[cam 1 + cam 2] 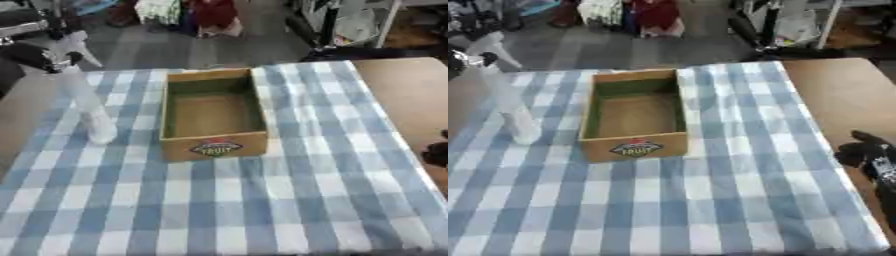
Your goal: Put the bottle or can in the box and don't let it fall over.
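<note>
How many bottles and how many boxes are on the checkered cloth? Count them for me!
Spray bottles: 1, a clear spray bottle standing upright, left of the box
Boxes: 1, an open cardboard fruit box with nothing in it
Total: 2

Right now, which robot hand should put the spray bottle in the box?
Probably the left hand: it is already at the top of the spray bottle, left of the box. The right hand sits far off at the table's right edge.
</note>
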`<move>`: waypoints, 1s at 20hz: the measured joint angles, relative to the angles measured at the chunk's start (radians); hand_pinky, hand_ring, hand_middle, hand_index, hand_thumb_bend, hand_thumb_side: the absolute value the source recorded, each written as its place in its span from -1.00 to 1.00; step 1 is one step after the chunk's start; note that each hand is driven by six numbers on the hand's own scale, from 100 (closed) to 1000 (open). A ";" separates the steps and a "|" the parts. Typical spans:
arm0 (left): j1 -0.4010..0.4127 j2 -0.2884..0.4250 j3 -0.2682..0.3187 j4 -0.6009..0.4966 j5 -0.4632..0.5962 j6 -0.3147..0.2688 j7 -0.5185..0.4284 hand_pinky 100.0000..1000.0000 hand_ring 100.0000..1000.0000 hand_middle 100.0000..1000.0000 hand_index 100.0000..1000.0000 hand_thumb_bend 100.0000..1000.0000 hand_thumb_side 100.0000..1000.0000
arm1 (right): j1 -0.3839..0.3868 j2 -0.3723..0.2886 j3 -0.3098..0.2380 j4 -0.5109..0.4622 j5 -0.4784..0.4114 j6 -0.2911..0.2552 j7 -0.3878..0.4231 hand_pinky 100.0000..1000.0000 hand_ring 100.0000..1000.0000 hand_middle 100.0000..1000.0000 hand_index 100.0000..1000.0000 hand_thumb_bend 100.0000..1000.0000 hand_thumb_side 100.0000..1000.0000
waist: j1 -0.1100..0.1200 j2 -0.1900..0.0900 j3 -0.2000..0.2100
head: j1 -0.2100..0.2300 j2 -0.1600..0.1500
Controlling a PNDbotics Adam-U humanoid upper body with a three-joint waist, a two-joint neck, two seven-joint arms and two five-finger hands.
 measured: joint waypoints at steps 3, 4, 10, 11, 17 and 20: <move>0.001 -0.004 -0.004 0.004 -0.011 0.000 0.000 0.51 0.28 0.25 0.82 -0.68 0.26 | 0.000 0.000 0.002 0.000 0.000 0.000 0.000 0.50 0.33 0.22 0.66 -1.00 0.53 | 0.000 0.000 -0.001 | 0.001 0.000; 0.001 -0.004 -0.005 0.006 -0.016 0.000 0.000 0.51 0.27 0.24 0.82 -0.68 0.24 | 0.000 0.000 0.004 0.000 0.000 0.000 0.000 0.50 0.33 0.22 0.66 -1.00 0.53 | 0.000 0.000 -0.002 | 0.001 0.000; 0.002 -0.013 -0.008 0.012 -0.058 -0.010 0.010 0.49 0.27 0.24 0.80 -0.62 0.19 | 0.000 0.000 0.005 0.000 0.000 0.000 0.001 0.50 0.33 0.22 0.66 -1.00 0.53 | 0.003 0.000 -0.008 | 0.004 0.003; 0.002 -0.015 -0.009 0.012 -0.068 -0.011 0.011 0.49 0.26 0.23 0.80 -0.62 0.18 | 0.000 0.000 0.005 0.000 0.000 0.001 0.001 0.50 0.33 0.22 0.66 -1.00 0.53 | 0.004 0.001 -0.009 | 0.005 0.003; 0.002 -0.032 -0.011 0.018 -0.124 -0.025 0.025 0.47 0.22 0.18 0.76 -0.64 0.10 | 0.000 0.000 0.005 0.000 0.000 0.002 0.003 0.50 0.33 0.22 0.66 -1.00 0.53 | 0.006 0.002 -0.016 | 0.005 0.007; 0.002 -0.040 -0.012 0.019 -0.145 -0.035 0.035 0.43 0.15 0.10 0.72 -0.73 -0.07 | 0.000 0.000 0.005 0.000 0.000 0.003 0.003 0.50 0.33 0.22 0.66 -1.00 0.53 | 0.007 0.003 -0.019 | 0.005 0.007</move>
